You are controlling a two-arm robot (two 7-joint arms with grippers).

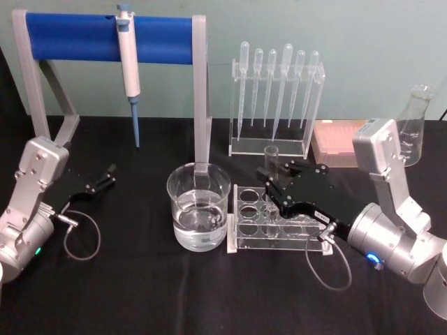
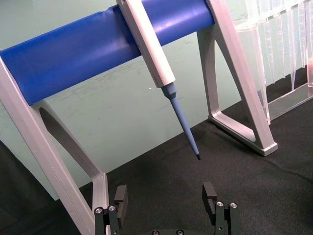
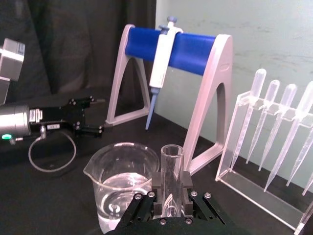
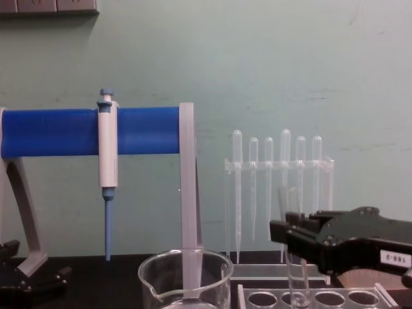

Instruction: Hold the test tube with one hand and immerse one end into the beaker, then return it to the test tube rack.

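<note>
The test tube (image 1: 271, 155) stands upright, its lower end in a hole of the clear rack (image 1: 246, 246) just right of the beaker (image 1: 198, 204). My right gripper (image 1: 269, 176) is shut on the tube's upper part. In the right wrist view, the tube (image 3: 172, 161) sits clamped between the black fingers (image 3: 157, 184), with the water-filled beaker (image 3: 120, 182) close beside it. From the chest view, the tube (image 4: 293, 264) runs down from the right gripper (image 4: 291, 235) into the rack (image 4: 322, 299). My left gripper (image 1: 108, 174) rests open at the far left, holding nothing (image 2: 165, 196).
A blue-and-grey stand (image 1: 105, 38) with a white-and-blue pipettor (image 1: 128, 66) rises behind the beaker. A clear holder with several plastic pipettes (image 1: 276, 91) stands at the back. A pink box (image 1: 334, 139) and a conical flask (image 1: 413, 125) sit at the back right.
</note>
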